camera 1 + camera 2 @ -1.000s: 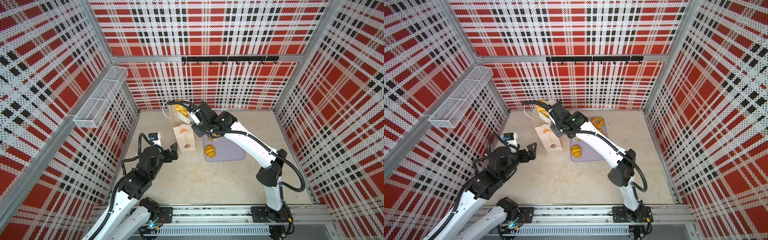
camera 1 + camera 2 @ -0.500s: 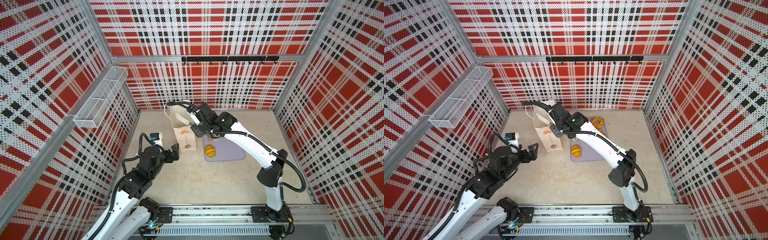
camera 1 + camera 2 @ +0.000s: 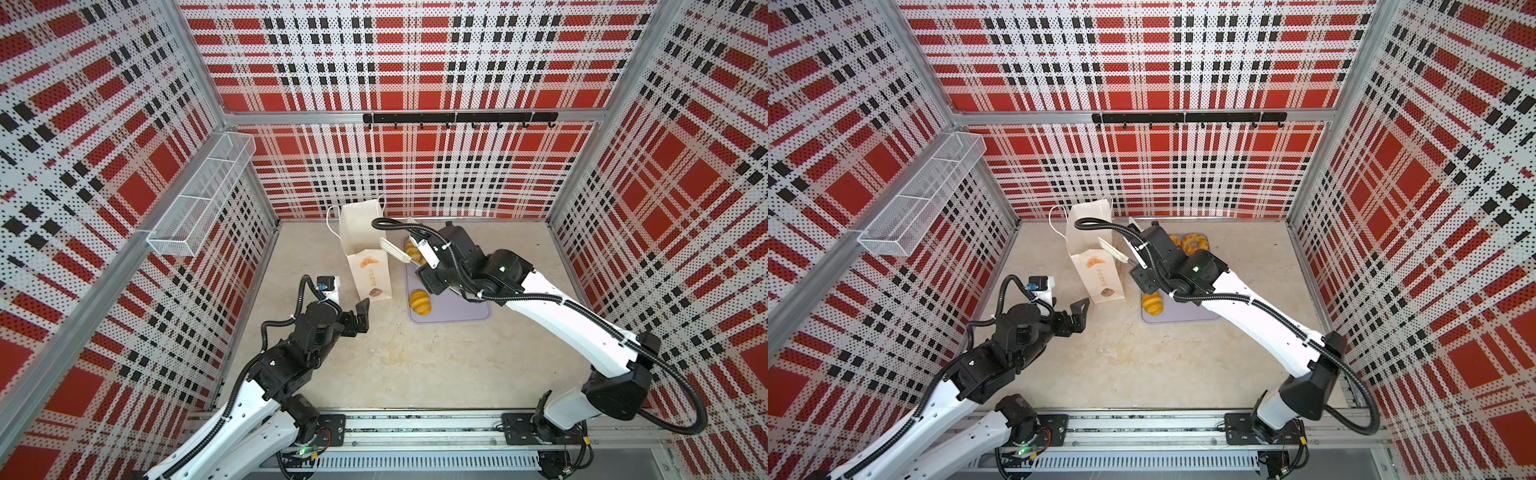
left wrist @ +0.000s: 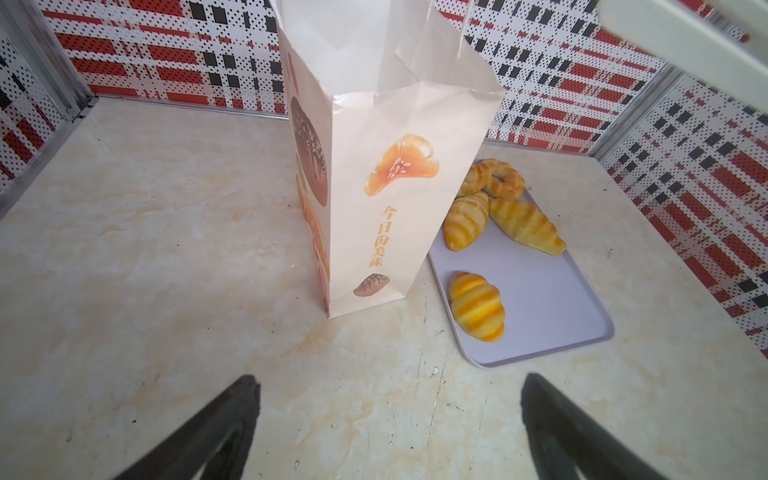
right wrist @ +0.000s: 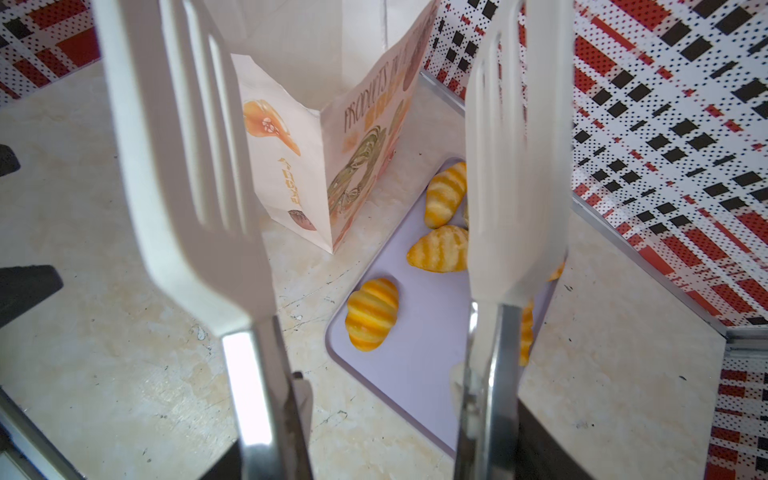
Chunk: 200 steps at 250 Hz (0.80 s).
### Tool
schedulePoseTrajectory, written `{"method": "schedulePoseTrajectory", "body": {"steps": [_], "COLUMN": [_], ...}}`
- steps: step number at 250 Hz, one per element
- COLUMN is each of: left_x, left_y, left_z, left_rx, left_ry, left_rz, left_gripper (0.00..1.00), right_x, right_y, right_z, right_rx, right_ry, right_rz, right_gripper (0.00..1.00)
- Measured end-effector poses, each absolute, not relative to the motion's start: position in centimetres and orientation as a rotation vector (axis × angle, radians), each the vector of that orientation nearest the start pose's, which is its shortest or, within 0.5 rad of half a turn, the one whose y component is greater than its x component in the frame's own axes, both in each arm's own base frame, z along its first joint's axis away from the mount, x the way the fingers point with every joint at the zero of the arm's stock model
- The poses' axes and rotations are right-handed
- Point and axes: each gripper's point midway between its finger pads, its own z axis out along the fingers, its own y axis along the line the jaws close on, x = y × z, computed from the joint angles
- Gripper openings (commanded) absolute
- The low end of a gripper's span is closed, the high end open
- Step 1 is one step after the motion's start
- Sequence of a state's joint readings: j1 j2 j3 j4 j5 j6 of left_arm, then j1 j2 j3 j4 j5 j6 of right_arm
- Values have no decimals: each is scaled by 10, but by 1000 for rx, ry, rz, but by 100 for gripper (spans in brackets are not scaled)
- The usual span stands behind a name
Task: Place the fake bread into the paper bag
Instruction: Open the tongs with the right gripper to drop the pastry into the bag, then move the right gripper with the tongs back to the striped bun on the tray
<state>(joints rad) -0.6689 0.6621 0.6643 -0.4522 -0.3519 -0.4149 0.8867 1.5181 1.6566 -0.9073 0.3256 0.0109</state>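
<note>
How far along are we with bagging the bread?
Done: unclear. The paper bag stands upright, but its inside is hidden.
In hand: no bread. The right gripper holds tongs, spread and empty, near the bag; the left gripper is open and empty.
Left: on the tray, a ring doughnut, a striped bun and four other pieces of bread.

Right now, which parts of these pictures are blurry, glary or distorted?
Right wrist view: the tongs loom close and soft, glare on a metal handle, fake bread behind is sharp. Left wrist view: fingers of the left gripper are dark blurs. Both top views: sharp, evenly lit, walls splaying from the wide lens.
</note>
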Motion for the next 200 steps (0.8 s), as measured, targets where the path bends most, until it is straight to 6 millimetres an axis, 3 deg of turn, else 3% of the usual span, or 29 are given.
{"method": "schedulePoseTrajectory", "body": {"steps": [65, 111, 200], "left_x": [249, 247, 252], "left_y": [-143, -171, -194], "left_z": [224, 205, 178], "left_rx": [58, 128, 136], "left_ry": [2030, 2072, 2115], "left_rz": [-396, -419, -453], "left_gripper": [99, 100, 99], "right_x": [291, 283, 266], "right_y": [245, 222, 199], "right_z": [259, 242, 184], "right_rx": [-763, -689, -612], "right_ry": [2254, 2306, 2457], "right_rz": [19, 6, -42], "right_gripper": [66, 66, 65]}}
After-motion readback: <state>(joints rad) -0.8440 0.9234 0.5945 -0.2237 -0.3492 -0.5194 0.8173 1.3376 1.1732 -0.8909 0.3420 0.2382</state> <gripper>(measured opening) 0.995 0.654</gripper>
